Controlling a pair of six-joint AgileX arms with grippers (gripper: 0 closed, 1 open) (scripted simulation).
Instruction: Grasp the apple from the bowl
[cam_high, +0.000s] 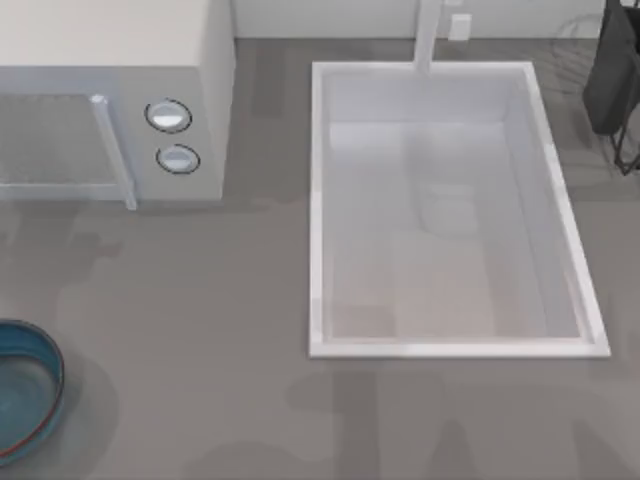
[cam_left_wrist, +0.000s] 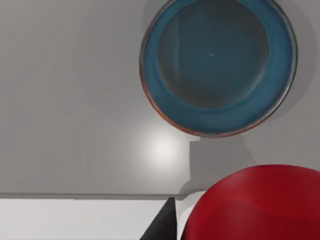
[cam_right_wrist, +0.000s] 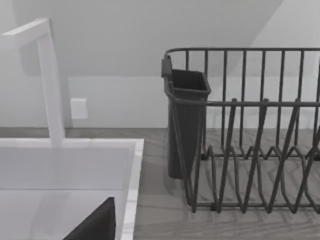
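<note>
Setting: grey kitchen counter (cam_high: 200, 330) with a sunken white sink (cam_high: 318, 300), a microwave (cam_high: 200, 60) at the top view's upper left, a dark wire dish rack (cam_right_wrist: 260, 150) at its upper right.

Item 1, left gripper: a dark sliver of it shows at the edge of the left wrist view (cam_left_wrist: 162, 225), right beside the apple (cam_left_wrist: 260, 205). The apple sits so close under the wrist camera, well above the counter, that it reads as held in the fingers; the fingers themselves are hidden behind it, so the grip is a judgement (a fair one).

Item 2, apple: red, glossy, round, no long axis to speak of. It lies at the gripper, not in the bowl.

Item 3, bowl (cam_left_wrist: 218, 65): teal inside, dark reddish rim, empty, on the counter below and apart from the apple; in the top view it sits at the lower left edge (cam_high: 35, 400). The left arm is plainly the nearer one.

Item 4, right arm: parked by the sink and rack, a dark part of it (cam_right_wrist: 95, 225) low in its wrist view; finger state cannot be told.

Status: the grasp looks done; what remains, likely, is only to hold steady.
</note>
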